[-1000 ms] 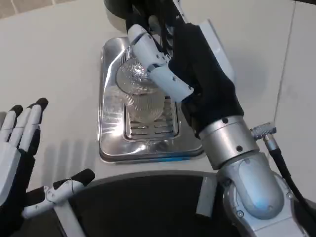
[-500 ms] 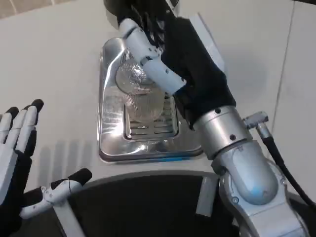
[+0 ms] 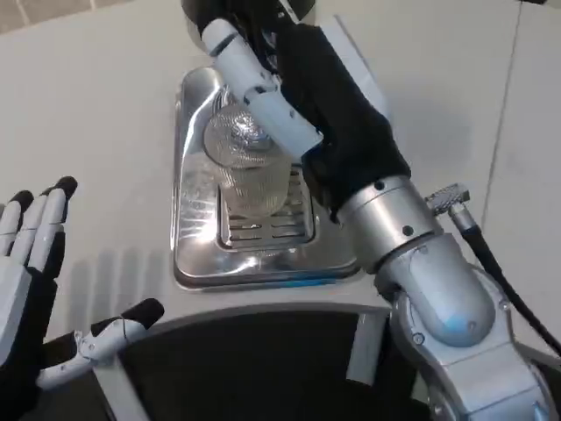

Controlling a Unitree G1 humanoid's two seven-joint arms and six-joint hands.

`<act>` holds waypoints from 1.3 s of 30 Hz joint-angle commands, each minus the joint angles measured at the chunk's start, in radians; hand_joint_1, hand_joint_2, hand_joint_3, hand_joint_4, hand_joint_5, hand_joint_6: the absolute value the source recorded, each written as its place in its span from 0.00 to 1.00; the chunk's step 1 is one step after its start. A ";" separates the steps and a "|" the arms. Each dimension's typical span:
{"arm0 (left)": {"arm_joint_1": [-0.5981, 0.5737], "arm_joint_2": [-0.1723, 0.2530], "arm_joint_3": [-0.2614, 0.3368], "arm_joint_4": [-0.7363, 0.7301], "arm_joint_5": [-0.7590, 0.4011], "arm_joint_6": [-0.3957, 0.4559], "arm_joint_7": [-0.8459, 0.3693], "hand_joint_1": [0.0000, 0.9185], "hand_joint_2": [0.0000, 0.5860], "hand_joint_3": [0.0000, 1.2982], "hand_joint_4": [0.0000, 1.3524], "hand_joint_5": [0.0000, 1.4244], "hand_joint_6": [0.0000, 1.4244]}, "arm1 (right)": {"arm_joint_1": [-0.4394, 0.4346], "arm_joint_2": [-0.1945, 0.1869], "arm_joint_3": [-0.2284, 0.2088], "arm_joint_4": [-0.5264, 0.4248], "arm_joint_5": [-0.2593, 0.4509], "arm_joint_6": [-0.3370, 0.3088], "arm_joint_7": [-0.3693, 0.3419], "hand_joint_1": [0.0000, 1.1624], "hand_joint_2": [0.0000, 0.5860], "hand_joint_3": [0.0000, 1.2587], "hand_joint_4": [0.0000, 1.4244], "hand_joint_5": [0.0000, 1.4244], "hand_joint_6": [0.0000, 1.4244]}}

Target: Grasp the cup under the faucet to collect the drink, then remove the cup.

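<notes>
My right hand [image 3: 280,96] reaches over the clear ribbed cup [image 3: 245,167], which stands on the slotted grate of the shiny metal drip tray [image 3: 195,254] on the white surface [image 3: 96,105], just below the dark body of the dispenser [image 3: 206,13] at the top edge. My white fingers [image 3: 254,83] hide part of the cup's right side and its rim from view, but they are spread open well above it, so I am neither clasping the cup nor lying against it. My left hand [image 3: 31,272] waits well apart at the lower left, fingers spread, holding nothing. The cup looks like thin clear plastic or glass with fine ribs, so I judge it light while empty, likely to tip or skate on the smooth metal grate if I nudge it sideways, and easy to deform or crack if I squeeze hard. The ribs should give some purchase. I would take it around the middle of the wall, thumb opposite the fingers, below the rim so the mouth stays open to the faucet. Once filled it will be heavier and will slosh, so I should lift it out upright and slowly.
</notes>
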 commanded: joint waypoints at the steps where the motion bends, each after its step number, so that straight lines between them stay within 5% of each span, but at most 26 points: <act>1: 0.007 -0.009 -0.007 0.007 0.004 -0.005 0.012 0.00 0.21 0.00 0.00 0.00 0.00 | -0.040 -0.031 0.031 0.004 0.013 0.042 0.071 0.12 0.87 0.01 0.00 0.00 0.00; 9: -0.001 -0.011 -0.014 0.013 0.003 -0.007 0.010 0.00 0.21 0.00 0.00 0.00 0.00 | -0.099 -0.120 0.112 -0.052 -0.113 0.132 0.124 0.00 0.84 0.02 0.00 0.00 0.00; 12: -0.001 -0.012 -0.017 0.016 0.003 -0.006 0.010 0.00 0.21 0.00 0.00 0.00 0.00 | -0.163 -0.196 0.189 -0.079 -0.243 0.199 0.185 0.00 0.85 0.02 0.00 0.00 0.00; 16: -0.001 -0.013 -0.021 0.019 0.003 -0.006 0.013 0.00 0.21 0.00 0.00 0.00 0.00 | -0.209 -0.225 0.247 -0.092 -0.348 0.274 0.248 0.00 0.91 0.03 0.00 0.00 0.00; 28: -0.023 -0.028 -0.018 0.042 -0.005 0.018 0.023 0.00 0.16 0.00 0.00 0.00 0.00 | -0.283 -0.215 0.341 -0.116 -0.608 0.377 0.404 0.00 0.95 0.04 0.00 0.00 0.00; 39: -0.169 -0.044 -0.027 0.125 -0.038 0.054 0.015 0.00 0.16 0.00 0.00 0.00 0.00 | -0.273 -0.165 0.335 -0.099 -0.693 0.380 0.494 0.00 0.98 0.05 0.00 0.00 0.00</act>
